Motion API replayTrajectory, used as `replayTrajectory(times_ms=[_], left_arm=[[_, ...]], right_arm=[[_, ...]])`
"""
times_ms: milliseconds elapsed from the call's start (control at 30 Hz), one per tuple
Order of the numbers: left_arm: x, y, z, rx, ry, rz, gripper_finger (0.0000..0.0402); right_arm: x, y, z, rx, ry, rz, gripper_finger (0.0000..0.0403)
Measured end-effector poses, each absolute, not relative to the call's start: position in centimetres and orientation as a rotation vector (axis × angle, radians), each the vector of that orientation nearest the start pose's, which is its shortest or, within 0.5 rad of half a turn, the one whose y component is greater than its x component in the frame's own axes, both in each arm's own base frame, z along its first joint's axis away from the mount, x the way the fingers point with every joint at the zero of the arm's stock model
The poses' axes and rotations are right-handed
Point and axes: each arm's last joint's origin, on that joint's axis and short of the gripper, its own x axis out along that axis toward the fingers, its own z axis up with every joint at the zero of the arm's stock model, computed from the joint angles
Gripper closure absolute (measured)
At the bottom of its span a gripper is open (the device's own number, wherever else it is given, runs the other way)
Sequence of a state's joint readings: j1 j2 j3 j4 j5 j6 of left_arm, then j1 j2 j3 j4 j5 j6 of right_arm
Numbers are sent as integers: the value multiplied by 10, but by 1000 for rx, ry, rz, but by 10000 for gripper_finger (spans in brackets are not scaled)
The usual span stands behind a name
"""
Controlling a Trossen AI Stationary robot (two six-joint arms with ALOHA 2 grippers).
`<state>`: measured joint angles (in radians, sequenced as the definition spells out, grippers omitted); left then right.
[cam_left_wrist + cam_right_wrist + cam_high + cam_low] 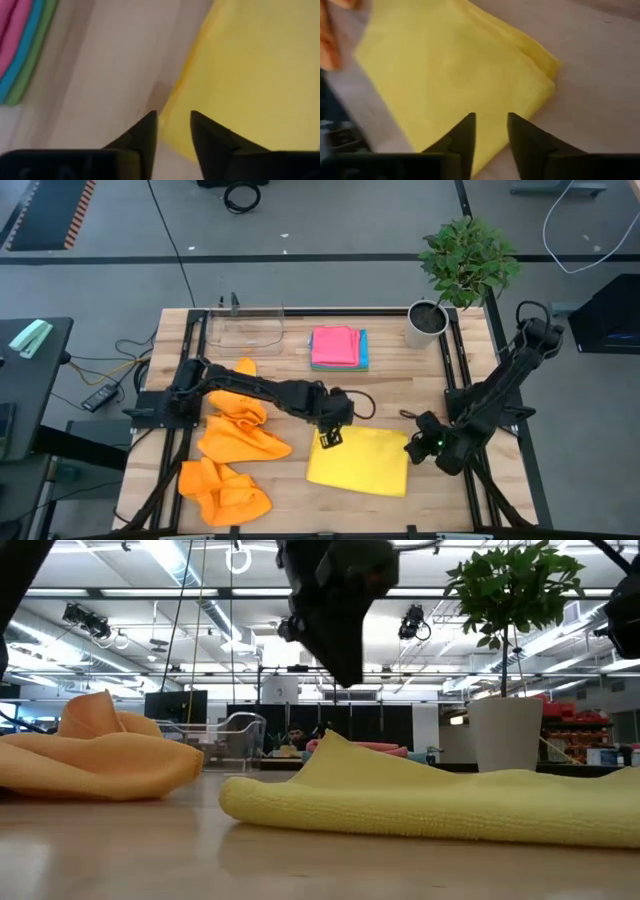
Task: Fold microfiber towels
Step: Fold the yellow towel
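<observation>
Yellow towel (360,461) between left tool (329,437) and right tool (417,448)

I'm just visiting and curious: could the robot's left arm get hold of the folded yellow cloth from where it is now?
Probably yes. The left gripper hovers at the far-left corner of the folded yellow microfiber towel, fingers apart, nothing between them. The right gripper sits at the opposite edge, out of its way.

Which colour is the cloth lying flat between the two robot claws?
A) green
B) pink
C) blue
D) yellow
D: the yellow towel lies folded on the table between the left gripper and the right gripper; the pink one tops the far stack.
</observation>
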<state>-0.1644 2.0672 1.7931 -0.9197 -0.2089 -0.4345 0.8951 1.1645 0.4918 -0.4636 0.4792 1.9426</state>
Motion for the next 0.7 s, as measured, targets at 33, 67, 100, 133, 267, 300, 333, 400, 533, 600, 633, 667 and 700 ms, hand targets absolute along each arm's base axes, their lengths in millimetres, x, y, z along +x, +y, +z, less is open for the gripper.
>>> replayTrajectory(times_ms=[33,67,100,133,267,300,333,400,533,600,633,667,700], left_arm=[[427,-61,237,-160,1157,302,256],[425,-56,236,-155,1177,312,242],[424,-51,236,-148,1199,315,228],[424,-47,235,-144,1215,309,217],[424,-34,225,-216,1258,167,191],[421,-32,218,-244,1263,135,191],[415,-29,212,-266,1269,116,192],[408,-25,204,-317,1239,69,198],[401,-21,198,-342,1157,73,213],[403,-22,197,-307,1128,72,219],[402,-23,197,-283,1135,60,220],[402,-25,197,-258,1132,48,222],[404,-27,194,-242,1130,40,222]], right_arm=[[124,134,156,1083,821,-526,271],[123,133,157,1083,815,-521,256],[122,133,158,1080,813,-515,243],[121,133,159,1077,809,-510,231],[119,134,158,1069,806,-514,200],[119,134,158,1067,809,-516,196],[119,135,157,1069,809,-517,194],[119,135,157,1070,810,-521,192],[119,136,157,1069,794,-517,191],[119,135,157,1070,790,-518,191],[119,135,157,1069,790,-518,191],[119,135,157,1070,790,-518,191],[119,135,157,1072,790,-519,191]])
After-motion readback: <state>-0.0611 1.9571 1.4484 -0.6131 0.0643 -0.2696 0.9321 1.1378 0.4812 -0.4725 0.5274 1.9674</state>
